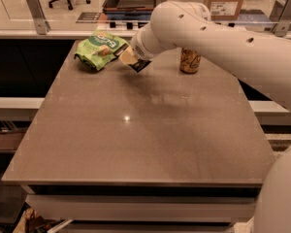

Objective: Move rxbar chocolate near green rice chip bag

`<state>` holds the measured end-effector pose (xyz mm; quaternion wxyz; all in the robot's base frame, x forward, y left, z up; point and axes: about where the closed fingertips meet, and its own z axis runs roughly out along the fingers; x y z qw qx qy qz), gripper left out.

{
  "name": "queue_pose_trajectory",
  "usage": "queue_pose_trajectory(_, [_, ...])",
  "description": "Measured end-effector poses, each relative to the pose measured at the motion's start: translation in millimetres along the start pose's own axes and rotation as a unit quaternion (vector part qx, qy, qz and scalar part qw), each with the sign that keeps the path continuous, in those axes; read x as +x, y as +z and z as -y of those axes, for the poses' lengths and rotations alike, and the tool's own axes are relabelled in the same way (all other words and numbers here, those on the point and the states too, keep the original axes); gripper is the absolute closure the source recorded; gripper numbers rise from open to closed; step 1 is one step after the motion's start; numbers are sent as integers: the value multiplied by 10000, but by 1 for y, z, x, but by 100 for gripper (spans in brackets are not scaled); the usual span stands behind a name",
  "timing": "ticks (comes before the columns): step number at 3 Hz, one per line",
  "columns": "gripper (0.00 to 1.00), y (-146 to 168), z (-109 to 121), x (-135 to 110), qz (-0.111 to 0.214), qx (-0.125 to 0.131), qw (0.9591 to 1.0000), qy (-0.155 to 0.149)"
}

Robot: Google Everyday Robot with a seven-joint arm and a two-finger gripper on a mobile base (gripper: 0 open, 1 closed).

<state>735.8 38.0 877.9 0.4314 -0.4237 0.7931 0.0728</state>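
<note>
The green rice chip bag (100, 49) lies at the table's far left. The black rxbar chocolate (138, 65) shows only as a dark end sticking out below my gripper (128, 57), which is tilted just right of the bag, low over the table. The gripper is opening at the bar; most of the bar is hidden by the gripper and the white arm (218, 42) reaching in from the right.
A tan drink can (189, 60) stands at the far side, right of the gripper, partly behind the arm. The brown table (136, 130) has its far edge just behind the bag. A glass barrier and office floor lie beyond.
</note>
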Motion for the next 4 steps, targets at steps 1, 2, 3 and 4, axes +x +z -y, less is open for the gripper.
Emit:
queue_pose_trajectory(1, [36, 1, -1, 0, -2, -10, 10000, -5])
queue_pose_trajectory(2, [12, 2, -3, -1, -4, -21, 10000, -11])
queue_pose_trajectory(3, [0, 2, -4, -1, -5, -31, 10000, -16])
queue_pose_trajectory(4, [0, 2, -4, -1, -5, -32, 10000, -17])
